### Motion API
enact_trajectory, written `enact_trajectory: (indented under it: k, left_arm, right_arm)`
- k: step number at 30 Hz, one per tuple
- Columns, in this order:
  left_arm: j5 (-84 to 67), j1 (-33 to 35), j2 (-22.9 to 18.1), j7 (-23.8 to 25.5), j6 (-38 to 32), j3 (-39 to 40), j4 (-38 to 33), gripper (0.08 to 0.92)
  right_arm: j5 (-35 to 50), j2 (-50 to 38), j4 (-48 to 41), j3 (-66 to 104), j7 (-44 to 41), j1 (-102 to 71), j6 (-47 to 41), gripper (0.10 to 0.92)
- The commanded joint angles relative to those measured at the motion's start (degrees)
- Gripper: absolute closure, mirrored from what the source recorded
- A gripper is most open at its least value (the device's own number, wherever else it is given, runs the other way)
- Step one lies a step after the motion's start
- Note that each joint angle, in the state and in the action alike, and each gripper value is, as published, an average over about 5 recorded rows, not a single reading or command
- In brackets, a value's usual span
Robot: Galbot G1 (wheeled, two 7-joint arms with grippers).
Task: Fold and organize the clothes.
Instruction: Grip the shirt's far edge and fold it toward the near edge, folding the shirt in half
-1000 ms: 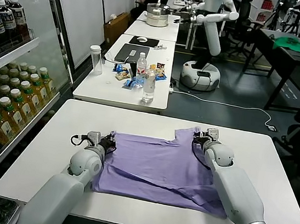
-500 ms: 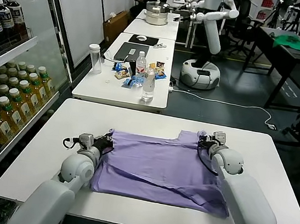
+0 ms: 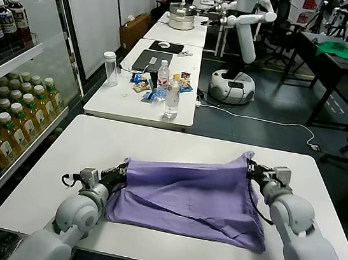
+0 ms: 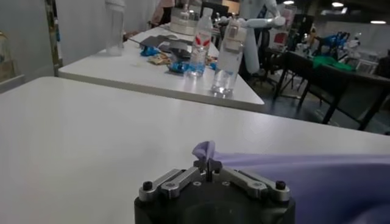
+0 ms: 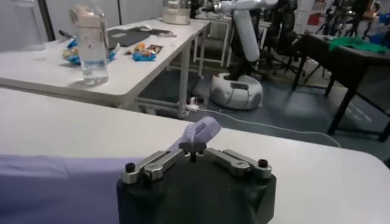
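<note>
The lavender T-shirt [image 3: 191, 193] lies across the white table [image 3: 83, 137], its far edge lifted and pulled taut between my two grippers. At the shirt's left end, my left gripper [image 3: 121, 173] is shut on a corner of the fabric; the left wrist view shows a purple tuft [image 4: 205, 150] pinched at the left gripper [image 4: 208, 164]. My right gripper [image 3: 251, 168] is shut on the shirt's right far corner, raised a little above the table. In the right wrist view a purple fold [image 5: 201, 131] sticks up from the right gripper [image 5: 192, 147].
A second table [image 3: 146, 94] behind carries water bottles [image 3: 172, 101], snacks, a laptop and a clear tumbler [image 3: 111, 68]. A drinks shelf [image 3: 3, 114] stands at the left. Another robot [image 3: 241, 36] and a dark table with a green cloth [image 3: 340, 50] are farther back.
Both grippers moved outward and toward me, stretching the shirt's far edge. The right gripper rose and drew the right corner up. The shirt now forms a taut raised sheet.
</note>
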Motion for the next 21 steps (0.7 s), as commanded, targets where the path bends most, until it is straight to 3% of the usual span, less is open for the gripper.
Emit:
enact_trajectory:
  k: [1,13,21]
  left_arm:
    - [-0.1,6.0,3.6,0.6,1.7,-1.2,-4.1,0.906]
    - [7.2,3.7,3.2,2.5,4.8,0.3,-0.6,0.891]
    - [20.1,9.5,-0.8,-3.3,-0.4,-1.0,-6.6,0.692]
  right_arm:
    - [-1.5,-0.2,14.8,11.2,0.0,-20.5,0.1,0.919]
    - [-6.3,3.0,11.1,7.9,0.7,-19.2,0.1,0.911]
    - [-8.2,3.4,14.9,9.7,0.0,-22.4,0.2,0.707]
